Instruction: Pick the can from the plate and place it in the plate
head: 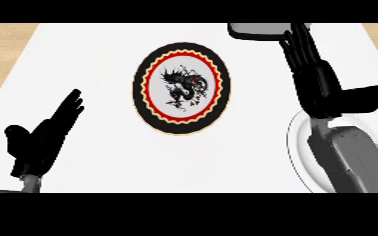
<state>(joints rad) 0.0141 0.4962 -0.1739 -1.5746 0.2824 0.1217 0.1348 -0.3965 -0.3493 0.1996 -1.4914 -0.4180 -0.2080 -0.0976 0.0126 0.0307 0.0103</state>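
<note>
Right hand (301, 50) at upper right, fingers stretched out straight, empty, dragon-patterned plate (181, 87) at centre (black-rimmed), white plate (295, 145) lower right under the forearm, left hand (44, 132) open lower left.

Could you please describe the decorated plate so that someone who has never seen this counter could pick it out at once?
On the white counter top, look near the middle, between the left hand and the right hand. The decorated plate has a black rim, a red and yellow scalloped ring and a dark dragon-like figure at its centre. The other plate, under the right forearm, is plain white.
</note>
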